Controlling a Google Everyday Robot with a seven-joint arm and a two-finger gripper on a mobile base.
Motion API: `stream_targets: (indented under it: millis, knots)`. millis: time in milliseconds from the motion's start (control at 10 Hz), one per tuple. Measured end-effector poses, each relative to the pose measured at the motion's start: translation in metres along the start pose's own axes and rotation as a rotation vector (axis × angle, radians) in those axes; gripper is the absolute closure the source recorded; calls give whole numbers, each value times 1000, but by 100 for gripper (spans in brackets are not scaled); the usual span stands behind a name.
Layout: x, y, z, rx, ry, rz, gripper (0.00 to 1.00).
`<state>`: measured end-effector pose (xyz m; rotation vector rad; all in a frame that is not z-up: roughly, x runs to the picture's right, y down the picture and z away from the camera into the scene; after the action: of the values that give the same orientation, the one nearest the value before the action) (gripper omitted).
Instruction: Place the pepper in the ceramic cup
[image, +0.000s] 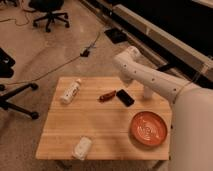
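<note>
- The end effector sits at the tip of the white arm, over the far edge of the tabletop, right of the frame's centre. I cannot tell whether it is spread or pressed together, and nothing can be seen held in it.
- The arm comes in from the right of the frame, bends at an elbow above the tabletop's far edge, then turns downward.
- The pepper lies on the tabletop in the middle of the frame, below and to the left of the end effector and apart from it.
- The phone lies just right of the pepper, almost directly below the end effector.
- The cup stands upright near the upper right corner of the tabletop, partly behind the arm, right of the phone and well apart from the pepper.
- The plate rests at the lower right of the tabletop.
- A bottle lies on its side at the upper left of the tabletop.
- A wrapper sits at the lower left edge.
- An office chair stands on the floor at the upper left.
</note>
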<state>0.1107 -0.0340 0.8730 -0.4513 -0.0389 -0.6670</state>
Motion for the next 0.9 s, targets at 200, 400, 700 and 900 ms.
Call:
stream_targets:
  millis: [200,400,700,900]
  knots:
    - [-21,-18,3,-19,-25,-45,20]
    - [-31,-26,7,-38,-36,-75,20]
    - [-44,-35,28,-75,-61,-92,20]
    - [-44,-33,48,-107,-61,-79,20]
